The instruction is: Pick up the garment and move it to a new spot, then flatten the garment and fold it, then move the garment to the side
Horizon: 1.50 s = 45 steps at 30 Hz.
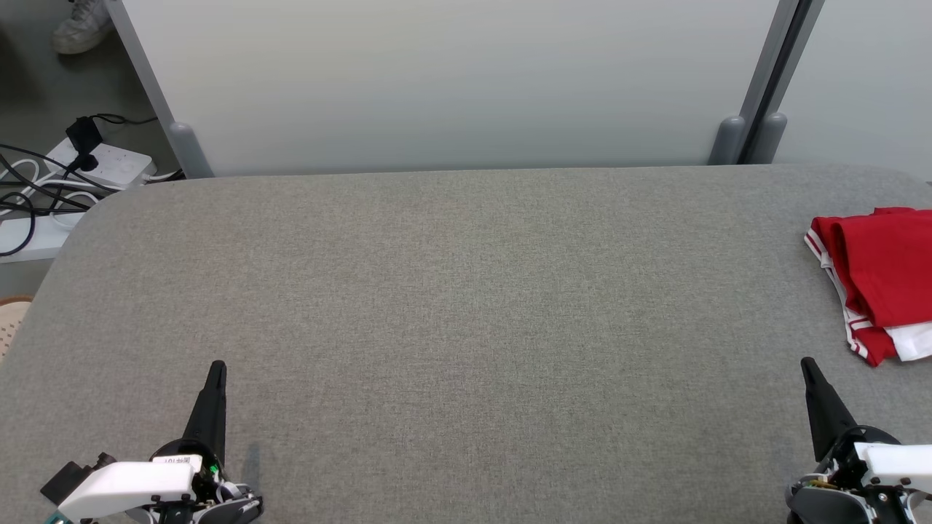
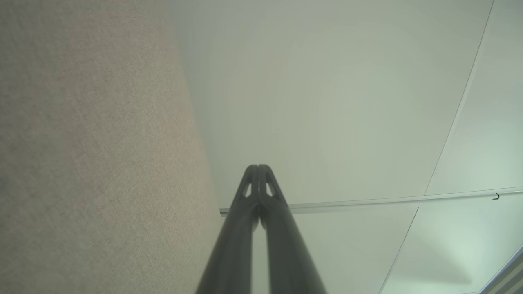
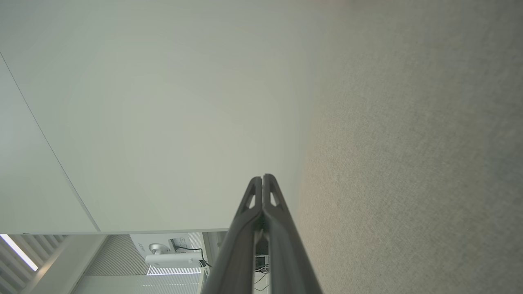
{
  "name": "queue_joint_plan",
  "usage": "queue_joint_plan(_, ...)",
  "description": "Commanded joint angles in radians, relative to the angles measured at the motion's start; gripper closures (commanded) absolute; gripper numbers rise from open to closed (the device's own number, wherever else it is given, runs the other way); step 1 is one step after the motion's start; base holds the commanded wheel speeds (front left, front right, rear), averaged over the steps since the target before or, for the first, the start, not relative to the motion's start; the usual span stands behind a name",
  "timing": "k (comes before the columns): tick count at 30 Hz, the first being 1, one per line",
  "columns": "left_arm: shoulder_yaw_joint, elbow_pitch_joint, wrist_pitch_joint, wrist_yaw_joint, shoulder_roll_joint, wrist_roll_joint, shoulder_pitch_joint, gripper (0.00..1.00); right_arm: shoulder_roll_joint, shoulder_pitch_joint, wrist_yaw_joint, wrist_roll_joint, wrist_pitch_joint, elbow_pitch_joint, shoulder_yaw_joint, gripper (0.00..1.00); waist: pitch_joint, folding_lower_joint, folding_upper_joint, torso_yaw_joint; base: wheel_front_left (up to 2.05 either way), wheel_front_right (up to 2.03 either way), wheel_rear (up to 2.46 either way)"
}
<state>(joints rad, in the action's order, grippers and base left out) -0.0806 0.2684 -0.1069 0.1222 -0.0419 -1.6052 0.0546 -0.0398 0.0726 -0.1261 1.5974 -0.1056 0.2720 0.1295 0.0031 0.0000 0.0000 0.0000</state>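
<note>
Garment (image 1: 881,284), folded, lies in head view beyond closed right pincer (image 1: 807,365); left pincer (image 1: 217,367) closed too.

A grey fabric-covered table (image 1: 466,306) spreads across the foreground. Behind it stands a pale partition panel (image 1: 451,80) framed by grey posts (image 1: 186,145). On the dull floor (image 1: 29,87) at left lie a white power strip (image 1: 109,164) with black cables (image 1: 22,196) and, farther back, a pale shoe (image 1: 80,29).

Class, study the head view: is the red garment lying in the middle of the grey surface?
No, the red garment lies at the right edge of the grey surface, ahead of the right gripper.
</note>
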Motion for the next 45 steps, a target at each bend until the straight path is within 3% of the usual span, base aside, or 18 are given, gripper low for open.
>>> queue_joint_plan(1, -0.033, -0.023, -0.006, 0.008, -0.008, -0.004, 0.053, 1.00, -0.010, 0.035, -0.005, 0.011, -0.007, -0.027, -0.016, 1.00, 0.000, 0.0000, 0.0000, 0.000, 0.00, 0.00, 0.00)
queue_joint_plan(45, -0.033, -0.023, -0.006, 0.008, -0.008, -0.004, 0.053, 1.00, -0.010, 0.035, -0.005, 0.011, -0.007, -0.027, -0.016, 1.00, 0.000, 0.0000, 0.0000, 0.000, 0.00, 0.00, 0.00)
